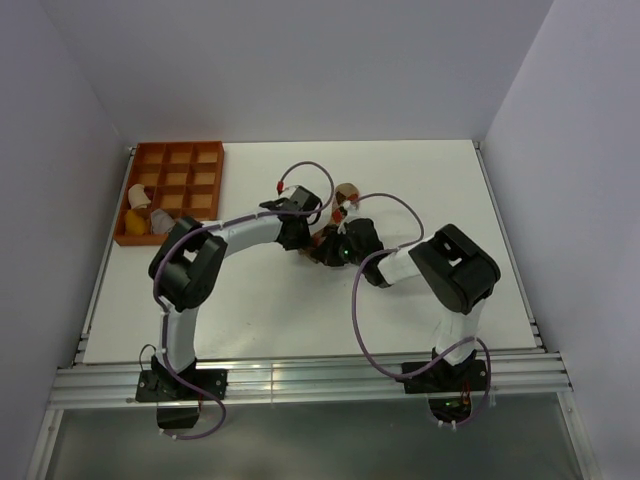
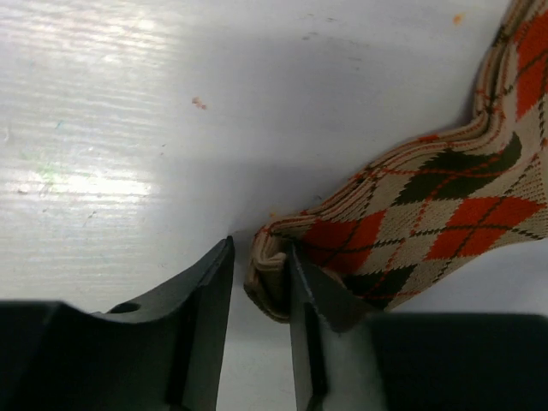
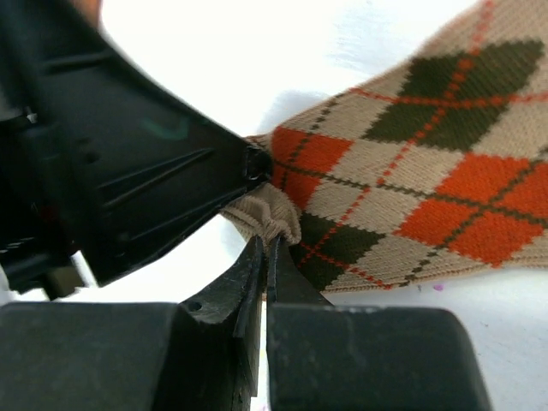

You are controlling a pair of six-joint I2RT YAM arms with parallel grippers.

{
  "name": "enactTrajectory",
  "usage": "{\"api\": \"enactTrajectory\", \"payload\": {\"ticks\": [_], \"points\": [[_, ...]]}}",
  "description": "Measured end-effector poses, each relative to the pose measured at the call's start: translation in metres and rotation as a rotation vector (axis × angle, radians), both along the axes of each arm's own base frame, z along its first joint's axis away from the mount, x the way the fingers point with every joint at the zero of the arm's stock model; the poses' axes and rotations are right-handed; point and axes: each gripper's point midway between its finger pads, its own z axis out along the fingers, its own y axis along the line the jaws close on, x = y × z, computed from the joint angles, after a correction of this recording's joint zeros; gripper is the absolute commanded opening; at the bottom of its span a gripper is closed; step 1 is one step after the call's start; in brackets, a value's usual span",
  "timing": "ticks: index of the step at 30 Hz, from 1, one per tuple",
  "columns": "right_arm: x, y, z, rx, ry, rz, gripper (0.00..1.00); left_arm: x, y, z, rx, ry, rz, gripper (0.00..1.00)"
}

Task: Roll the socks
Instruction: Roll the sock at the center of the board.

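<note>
The argyle sock (image 3: 411, 171) is lying on the table (image 1: 420, 190), right of the orange tray (image 1: 180, 146). The right claw (image 3: 267, 257) is clamping tight on its cuff; the left claw (image 2: 259, 248) is gaping narrowly around that edge.

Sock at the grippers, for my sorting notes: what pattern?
The sock is tan argyle, orange-red and dark diamonds; best in the right wrist view.

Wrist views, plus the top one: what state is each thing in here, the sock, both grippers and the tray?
Tan argyle fabric sock with red and brown diamonds: unrolled on the table, ribbed edge bunched between the grippers.
Left gripper: jaws slightly apart, sock edge between them, not clamped.
Right gripper: shut on the sock's ribbed edge.
Orange plastic compartment tray: a few items in its near-left cells.
</note>
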Motion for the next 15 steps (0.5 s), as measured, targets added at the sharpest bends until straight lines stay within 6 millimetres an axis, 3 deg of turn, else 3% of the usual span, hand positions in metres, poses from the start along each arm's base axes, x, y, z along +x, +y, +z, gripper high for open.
{"api": "enactTrajectory", "payload": {"ticks": [2, 6, 15], "points": [[0.001, -0.003, -0.001, 0.046, 0.052, -0.020, 0.00, -0.001, 0.004, 0.001, -0.020, -0.006, 0.023, 0.55], [0.002, -0.005, -0.002, 0.150, 0.162, -0.053, 0.00, -0.005, 0.017, 0.008, -0.069, -0.032, 0.073, 0.68], [0.003, -0.016, -0.004, 0.405, 0.413, -0.143, 0.00, -0.022, 0.039, 0.033, -0.291, -0.174, 0.140, 0.64]]}}
